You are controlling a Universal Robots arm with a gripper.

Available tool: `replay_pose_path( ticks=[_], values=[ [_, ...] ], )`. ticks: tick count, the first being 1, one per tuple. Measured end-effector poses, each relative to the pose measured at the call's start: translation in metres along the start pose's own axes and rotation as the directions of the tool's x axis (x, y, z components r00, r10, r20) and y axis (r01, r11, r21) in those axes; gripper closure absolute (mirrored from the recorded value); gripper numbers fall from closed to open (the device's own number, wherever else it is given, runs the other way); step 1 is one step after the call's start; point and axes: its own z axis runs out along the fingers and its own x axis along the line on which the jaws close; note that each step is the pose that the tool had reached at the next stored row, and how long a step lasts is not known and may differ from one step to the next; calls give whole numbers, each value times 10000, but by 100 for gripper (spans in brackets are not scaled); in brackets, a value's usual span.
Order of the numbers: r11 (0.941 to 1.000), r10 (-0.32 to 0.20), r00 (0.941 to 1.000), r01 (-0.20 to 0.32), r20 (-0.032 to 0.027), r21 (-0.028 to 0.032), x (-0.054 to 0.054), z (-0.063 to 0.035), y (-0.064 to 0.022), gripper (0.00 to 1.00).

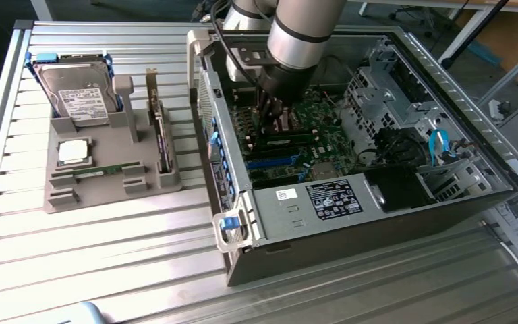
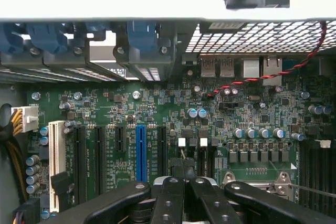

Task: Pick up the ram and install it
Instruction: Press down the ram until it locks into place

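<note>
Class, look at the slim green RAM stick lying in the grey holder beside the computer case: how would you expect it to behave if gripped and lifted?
The RAM stick looks thin and flat, so probably light and stiff. Its narrow edges likely offer little grip. Its exposed board suggests it is fragile under squeezing.

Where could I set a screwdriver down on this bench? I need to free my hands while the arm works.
The ribbed table is bare in front of the grey parts holder, between it and the computer case. Another bare strip runs behind the holder. Inside the case it is crowded: the shut gripper is down over the circuit board.
</note>
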Motion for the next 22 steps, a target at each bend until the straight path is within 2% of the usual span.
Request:
replay_pose_path(
  ticks=[22],
  values=[
    [10000, 2, 10000, -2, 2, 1, -19, 19, 16, 89]
  ],
)
